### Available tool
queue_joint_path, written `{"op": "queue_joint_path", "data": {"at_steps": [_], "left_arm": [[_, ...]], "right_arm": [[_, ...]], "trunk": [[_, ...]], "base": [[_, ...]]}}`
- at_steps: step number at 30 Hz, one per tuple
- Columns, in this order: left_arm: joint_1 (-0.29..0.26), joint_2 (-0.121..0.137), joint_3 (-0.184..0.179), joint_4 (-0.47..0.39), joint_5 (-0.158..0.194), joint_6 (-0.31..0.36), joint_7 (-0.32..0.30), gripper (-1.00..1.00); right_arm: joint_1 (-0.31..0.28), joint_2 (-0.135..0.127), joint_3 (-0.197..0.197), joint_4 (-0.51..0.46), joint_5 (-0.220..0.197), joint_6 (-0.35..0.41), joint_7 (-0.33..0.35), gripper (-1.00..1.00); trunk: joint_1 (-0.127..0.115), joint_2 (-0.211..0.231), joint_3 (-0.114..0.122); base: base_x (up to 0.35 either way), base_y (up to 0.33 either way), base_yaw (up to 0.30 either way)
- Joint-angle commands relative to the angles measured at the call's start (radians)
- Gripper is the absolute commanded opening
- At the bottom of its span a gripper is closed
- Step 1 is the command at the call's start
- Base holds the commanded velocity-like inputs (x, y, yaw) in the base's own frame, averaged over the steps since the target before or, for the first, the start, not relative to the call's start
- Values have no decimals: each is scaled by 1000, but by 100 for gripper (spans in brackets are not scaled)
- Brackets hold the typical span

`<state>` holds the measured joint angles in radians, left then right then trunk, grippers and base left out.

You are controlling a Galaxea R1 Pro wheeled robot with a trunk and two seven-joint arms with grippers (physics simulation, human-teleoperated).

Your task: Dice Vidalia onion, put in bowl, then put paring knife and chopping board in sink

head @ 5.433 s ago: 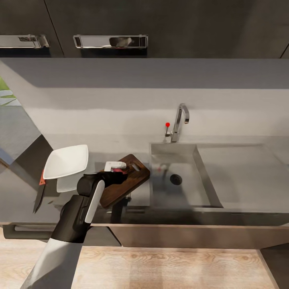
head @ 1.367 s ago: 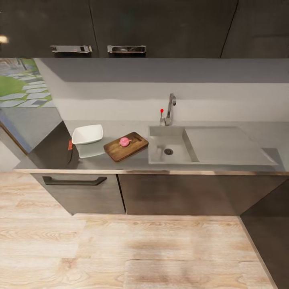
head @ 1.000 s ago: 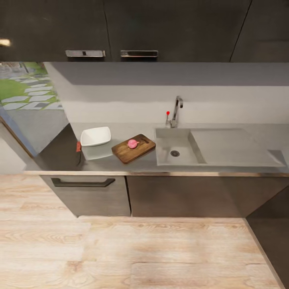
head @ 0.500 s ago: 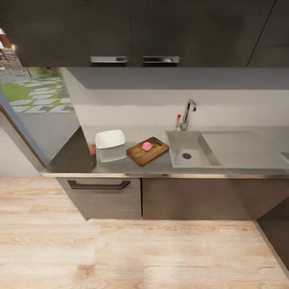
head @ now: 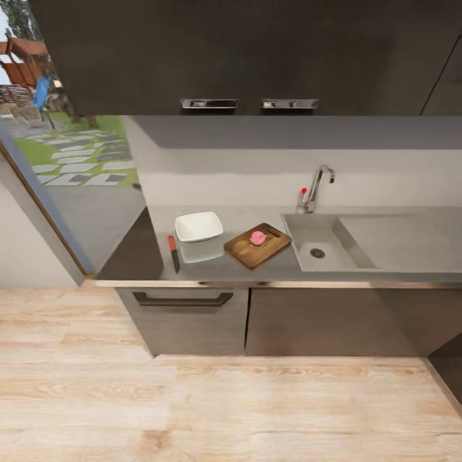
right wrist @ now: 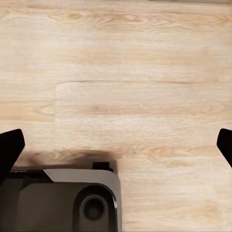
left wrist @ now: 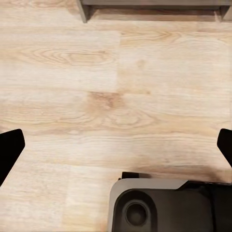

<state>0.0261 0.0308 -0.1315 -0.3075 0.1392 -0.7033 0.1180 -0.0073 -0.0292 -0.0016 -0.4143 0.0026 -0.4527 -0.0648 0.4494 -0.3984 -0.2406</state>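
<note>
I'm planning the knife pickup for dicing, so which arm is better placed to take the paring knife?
Probably the left. The paring knife lies at the counter's left end, beyond the bowl, far from the sink. Both hands, left and right, are open above the floor, so the robot must approach first.

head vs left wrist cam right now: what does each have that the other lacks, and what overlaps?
Head view: the countertop, with the onion on the chopping board, the white bowl, the paring knife lying beside it, and the sink with its tap.

Left wrist view: the left claw, fingers wide apart and holding nothing, above part of the robot's base.

Both: the light wood-plank floor and the dark cabinet fronts.
</note>
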Motion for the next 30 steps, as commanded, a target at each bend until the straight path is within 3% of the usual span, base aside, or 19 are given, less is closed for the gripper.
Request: {"op": "queue_joint_path", "data": {"at_steps": [1,16,30], "left_arm": [[0,1,-9,-2,8,-1,5,100],[0,1,-8,-1,8,-1,5,100],[0,1,-8,-1,8,1,4,100]], "right_arm": [[0,0,0,0,0,-3,-3,100],[0,0,0,0,0,-3,-3,100],[0,0,0,0,0,-3,-3,100]], "trunk": [[1,-2,0],[1,-2,24],[1,-2,43]], "base": [[0,302,0],[0,302,-7],[0,302,-133]]}}
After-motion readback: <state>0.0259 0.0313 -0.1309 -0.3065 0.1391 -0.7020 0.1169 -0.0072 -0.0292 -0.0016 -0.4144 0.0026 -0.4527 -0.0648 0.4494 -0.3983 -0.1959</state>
